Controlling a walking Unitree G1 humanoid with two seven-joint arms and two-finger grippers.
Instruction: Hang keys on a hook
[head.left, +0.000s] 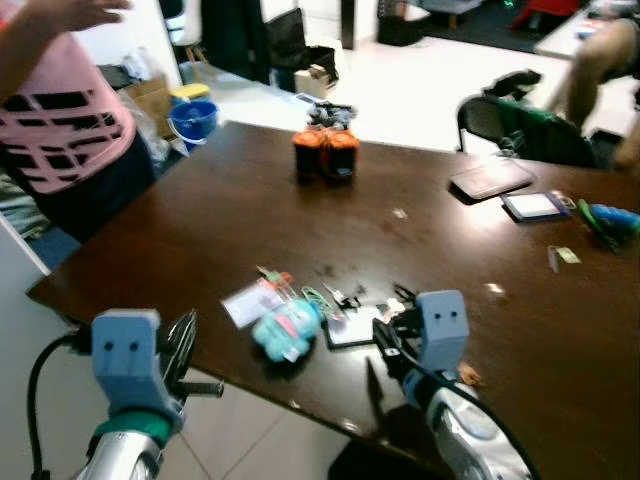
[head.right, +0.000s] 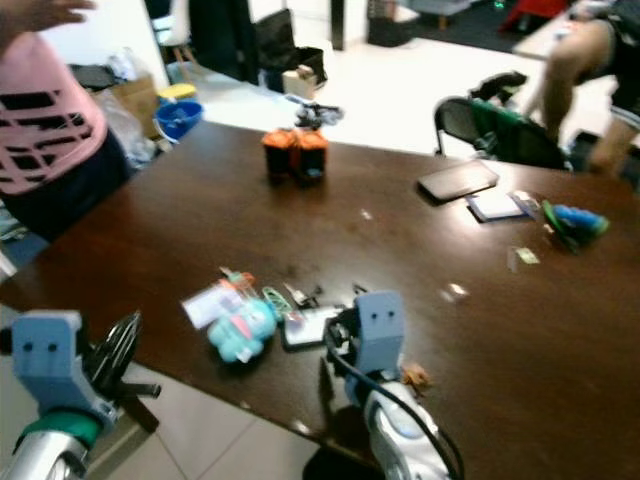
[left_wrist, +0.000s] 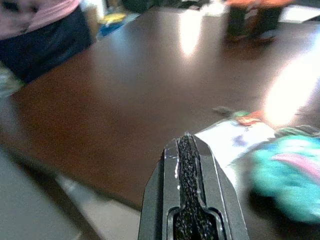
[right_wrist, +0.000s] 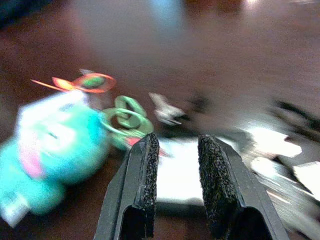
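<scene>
Left claw (head.left: 185, 345): clenched, empty, off the bench's near edge
Right claw (right_wrist: 176, 150): slightly parted, grasping nothing, low over a white card (right_wrist: 175, 177)
Keys (head.left: 330, 297): on the brown bench (head.left: 200, 220) just past the claw, tied to a turquoise plush charm (head.left: 288, 329)
Advice: spread wider, close on the green ring (right_wrist: 125, 119), not the card
</scene>
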